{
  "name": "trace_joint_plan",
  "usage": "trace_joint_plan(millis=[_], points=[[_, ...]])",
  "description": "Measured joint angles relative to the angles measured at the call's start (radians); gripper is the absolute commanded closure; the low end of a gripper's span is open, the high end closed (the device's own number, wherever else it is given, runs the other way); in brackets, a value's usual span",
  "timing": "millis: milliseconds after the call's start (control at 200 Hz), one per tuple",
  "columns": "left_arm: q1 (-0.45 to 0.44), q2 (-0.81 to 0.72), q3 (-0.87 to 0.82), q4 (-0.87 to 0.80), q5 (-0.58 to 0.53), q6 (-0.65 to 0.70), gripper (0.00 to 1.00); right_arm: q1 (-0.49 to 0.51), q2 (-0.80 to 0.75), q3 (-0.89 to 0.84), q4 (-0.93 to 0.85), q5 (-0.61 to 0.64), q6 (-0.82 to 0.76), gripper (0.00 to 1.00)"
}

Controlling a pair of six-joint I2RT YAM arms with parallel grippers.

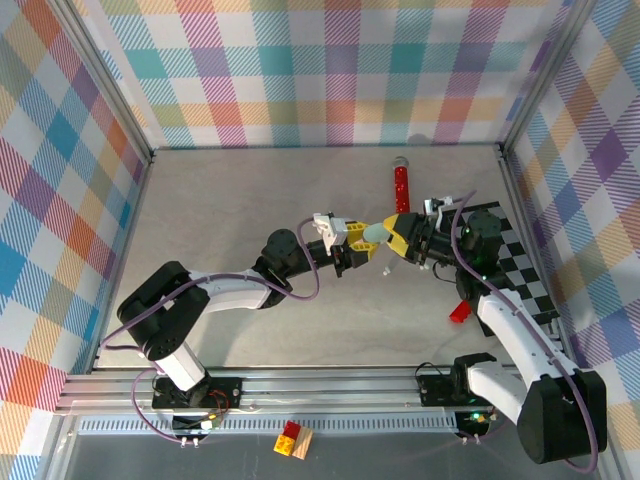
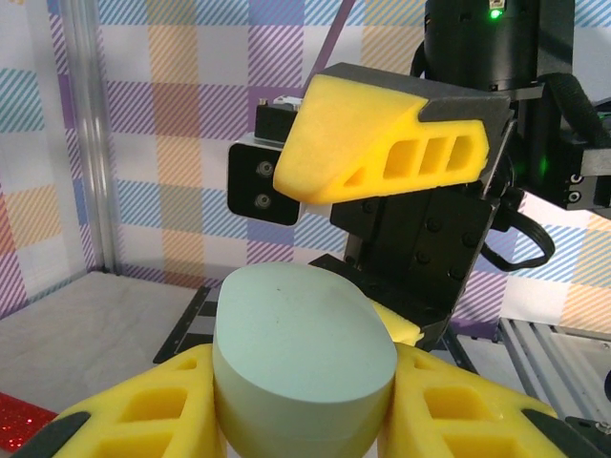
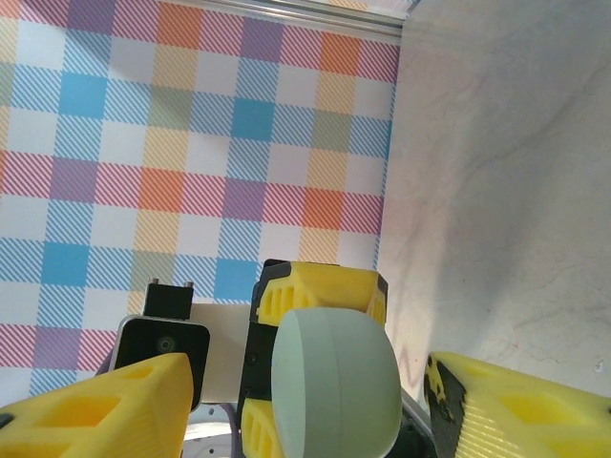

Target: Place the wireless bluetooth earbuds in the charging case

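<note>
You have the grey table carrying a red cylinder far of centre, a checkered mat at right, and a small red piece just beside the mat's near end.

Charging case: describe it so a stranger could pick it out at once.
Above the grey table, look where the two arms meet. The left gripper pinches the charging case between yellow fingers. It is a smooth, pale green pebble, unlike the glittery red tube behind it.
</note>
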Motion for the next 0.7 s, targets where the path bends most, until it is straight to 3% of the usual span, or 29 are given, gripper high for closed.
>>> trace_joint_plan(millis=[330,560,625,700], points=[[0.000,0.010,0.014,0.000,0.007,-0.010,0.66,0.001,0.019,0.000,0.005,-0.032,0.026,0.57],[0.000,0.015,0.021,0.001,0.005,-0.011,0.66,0.001,0.022,0.000,-0.008,-0.035,0.034,0.85],[0.000,0.015,0.021,0.001,0.005,-0.011,0.63,0.001,0.024,0.000,-0.006,-0.034,0.036,0.87],[0.000,0.015,0.021,0.001,0.002,-0.010,0.52,0.001,0.027,-0.001,0.005,-0.033,0.042,0.90]])
